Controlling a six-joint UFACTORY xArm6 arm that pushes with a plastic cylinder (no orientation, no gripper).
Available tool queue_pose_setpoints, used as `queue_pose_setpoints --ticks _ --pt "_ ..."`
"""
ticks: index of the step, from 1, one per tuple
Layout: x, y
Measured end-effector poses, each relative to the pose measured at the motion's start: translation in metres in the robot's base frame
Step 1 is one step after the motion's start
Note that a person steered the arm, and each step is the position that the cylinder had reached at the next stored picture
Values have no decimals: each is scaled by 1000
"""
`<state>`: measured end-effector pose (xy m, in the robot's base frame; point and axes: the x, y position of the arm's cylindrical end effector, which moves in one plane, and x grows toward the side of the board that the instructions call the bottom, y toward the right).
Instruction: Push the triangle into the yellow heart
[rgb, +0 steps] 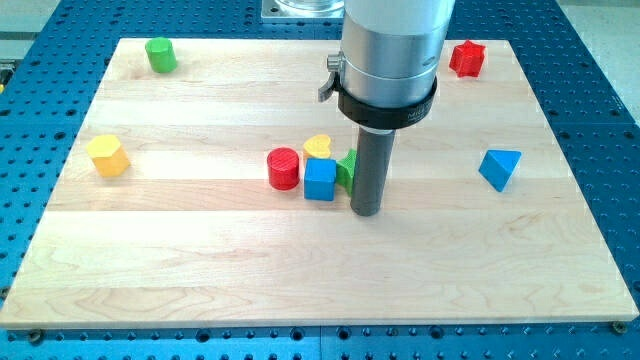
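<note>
The blue triangle (500, 168) lies at the view's right on the wooden board. The yellow heart (318, 147) sits near the middle, touching the blue cube (320, 180) just below it. My tip (366, 212) rests on the board just right of the blue cube, far left of the triangle. A green block (346, 168) is partly hidden behind the rod, right of the heart. A red cylinder (284, 168) stands left of the blue cube.
A green cylinder (160, 54) stands at the top left, a yellow block (107, 156) at the left, a red star-like block (466, 58) at the top right. The board's edge (320, 322) borders a blue perforated table.
</note>
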<state>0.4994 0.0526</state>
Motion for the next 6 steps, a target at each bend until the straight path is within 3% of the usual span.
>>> queue_pose_setpoints --ticks 1,2,3,4,6 --pt "8 -10" --pt "45 47" --pt "40 160" --pt "6 202" --pt "-62 124"
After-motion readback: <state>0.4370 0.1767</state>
